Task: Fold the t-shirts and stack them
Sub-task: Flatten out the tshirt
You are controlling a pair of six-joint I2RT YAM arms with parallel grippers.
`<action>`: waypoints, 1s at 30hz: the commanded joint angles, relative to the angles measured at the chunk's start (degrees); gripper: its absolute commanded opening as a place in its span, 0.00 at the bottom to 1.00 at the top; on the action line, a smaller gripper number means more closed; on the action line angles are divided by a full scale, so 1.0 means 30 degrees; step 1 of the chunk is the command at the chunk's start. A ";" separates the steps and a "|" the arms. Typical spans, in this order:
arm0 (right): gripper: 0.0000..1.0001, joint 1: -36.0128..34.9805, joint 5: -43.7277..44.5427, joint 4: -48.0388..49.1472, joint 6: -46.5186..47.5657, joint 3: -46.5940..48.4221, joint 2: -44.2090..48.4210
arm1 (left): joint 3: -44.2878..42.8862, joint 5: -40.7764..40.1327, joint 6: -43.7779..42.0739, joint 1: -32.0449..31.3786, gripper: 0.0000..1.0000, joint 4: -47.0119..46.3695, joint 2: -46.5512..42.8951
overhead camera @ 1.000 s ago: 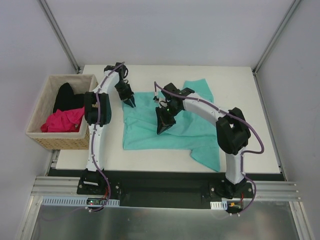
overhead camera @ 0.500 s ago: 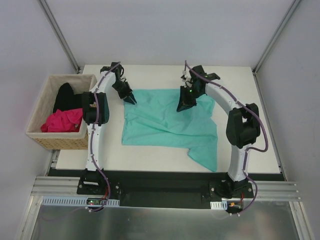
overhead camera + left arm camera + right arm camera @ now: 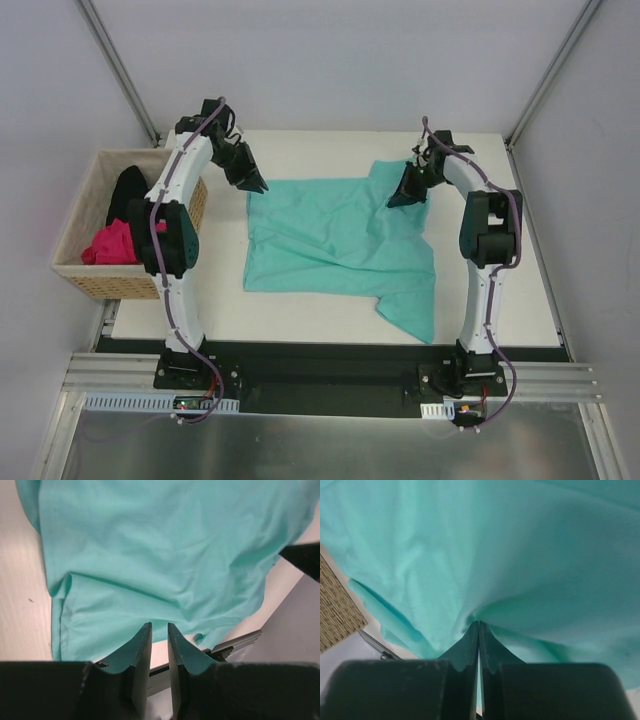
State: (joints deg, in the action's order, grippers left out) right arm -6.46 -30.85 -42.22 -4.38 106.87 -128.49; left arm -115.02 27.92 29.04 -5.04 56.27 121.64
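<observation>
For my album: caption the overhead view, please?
Left gripper and right gripper at the far edge of a teal shirt on a table, basket alongside.

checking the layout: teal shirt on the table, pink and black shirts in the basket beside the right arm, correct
No: the basket stands beside the left arm, as the top external view shows. The rest holds.

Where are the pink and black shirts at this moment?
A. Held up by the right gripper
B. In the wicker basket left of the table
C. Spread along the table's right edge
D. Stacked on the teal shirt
B: the pink shirt and black shirt lie bunched inside the wicker basket beside the table, where only the teal shirt is spread.
</observation>
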 commanded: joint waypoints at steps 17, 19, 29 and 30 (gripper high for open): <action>0.01 0.3705 -0.2167 0.2382 -0.2523 0.2403 -0.2698 | 0.4094 -0.1632 -0.0157 -0.1895 0.18 0.1486 -0.5129; 0.01 0.3822 -0.2051 0.2529 -0.2640 0.2696 -0.2903 | 0.3801 -0.1690 -0.0245 -0.1924 0.18 0.1780 -0.5157; 0.01 0.4087 -0.1934 0.2967 -0.2905 0.2847 -0.2115 | 0.4502 -0.2452 -0.0597 -0.1924 0.18 0.2454 -0.5831; 0.01 0.4087 -0.1817 0.2969 -0.2672 0.2699 -0.1852 | 0.4590 -0.2423 -0.0568 -0.1924 0.18 0.2454 -0.5889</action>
State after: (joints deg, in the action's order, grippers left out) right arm 5.54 -36.03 -34.68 -12.53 114.98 -139.26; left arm -101.91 21.98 28.53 -11.14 61.01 108.01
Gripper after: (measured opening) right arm 0.015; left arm 0.182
